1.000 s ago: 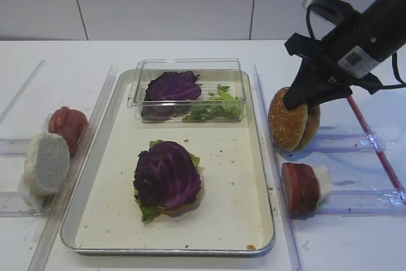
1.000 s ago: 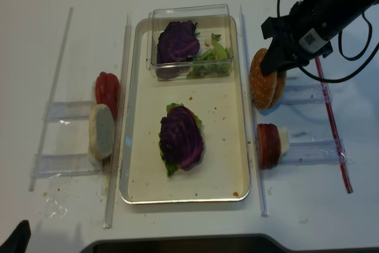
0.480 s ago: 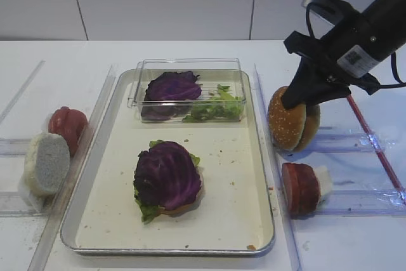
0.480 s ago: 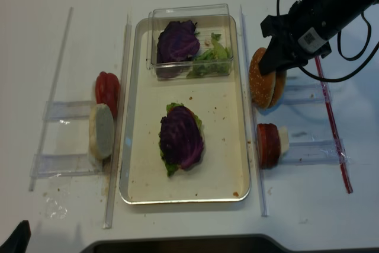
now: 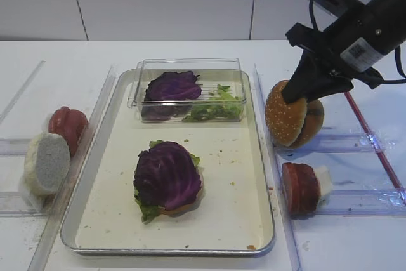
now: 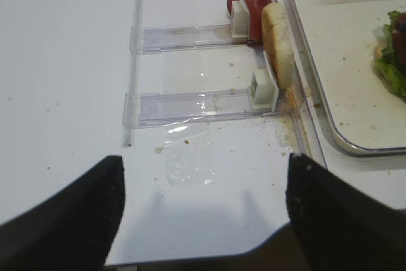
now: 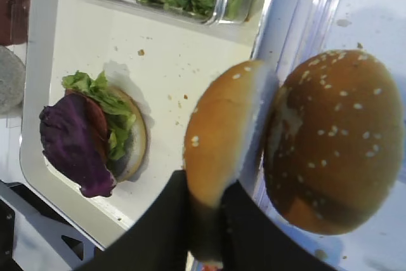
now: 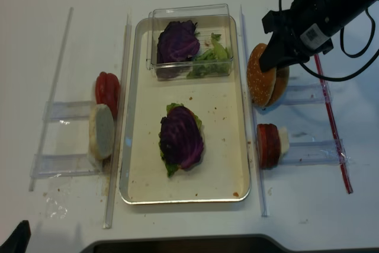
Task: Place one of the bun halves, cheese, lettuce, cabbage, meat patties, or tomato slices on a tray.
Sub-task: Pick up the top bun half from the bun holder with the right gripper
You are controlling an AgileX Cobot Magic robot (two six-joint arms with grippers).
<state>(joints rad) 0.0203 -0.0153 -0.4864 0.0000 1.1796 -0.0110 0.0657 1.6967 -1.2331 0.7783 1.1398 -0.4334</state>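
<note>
The right gripper (image 7: 206, 217) pinches a sesame bun top (image 7: 222, 138) on edge beside the tray (image 5: 265, 176) — apparently lifted off its neighbour. Next: carry it left over the cabbage-topped stack (image 5: 166, 176), then let go.

Right arm (image 5: 365, 23): matte black housing throughout, roughly cylindrical, widening into an angular black bracket near the wrist. White rectangular label with dark print on the side of the link. Black cables loop off the arm body. Silvery-grey block at the upper end. Right end effector (image 7: 206, 220): black fingers. Left end effector (image 6: 203, 220): two black rounded fingers, blurred.
</note>
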